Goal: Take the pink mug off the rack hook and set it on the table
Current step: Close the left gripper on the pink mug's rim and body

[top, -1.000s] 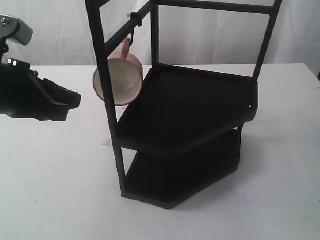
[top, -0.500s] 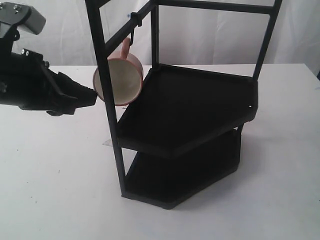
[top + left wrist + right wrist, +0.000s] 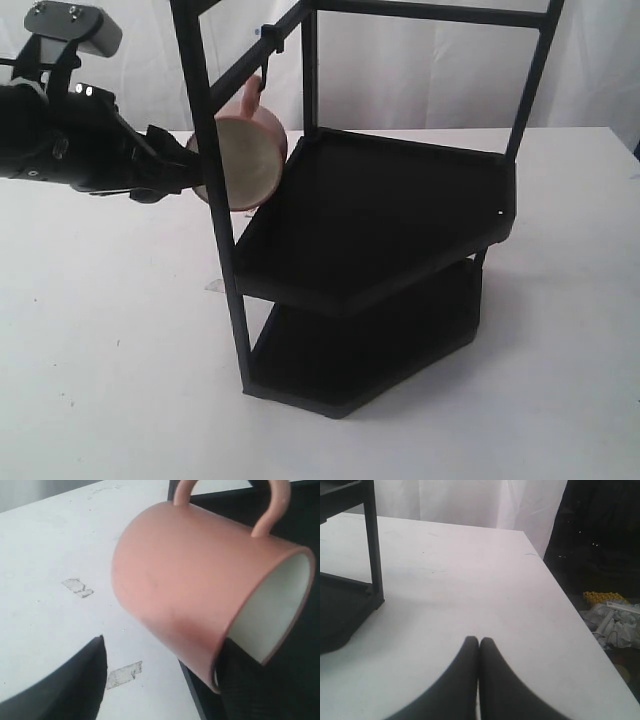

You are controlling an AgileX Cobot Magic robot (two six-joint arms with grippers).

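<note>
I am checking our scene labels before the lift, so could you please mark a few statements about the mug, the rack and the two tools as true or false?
1. The pink mug hangs by its handle from the rack hook. True.
2. The right tool holds the mug. False: it is shut on nothing, above the table.
3. The left tool is open, with the mug between its fingers. True.
4. The mug stands upright on the upper shelf. False: it hangs tilted, mouth turned sideways, beside that shelf's edge.
</note>
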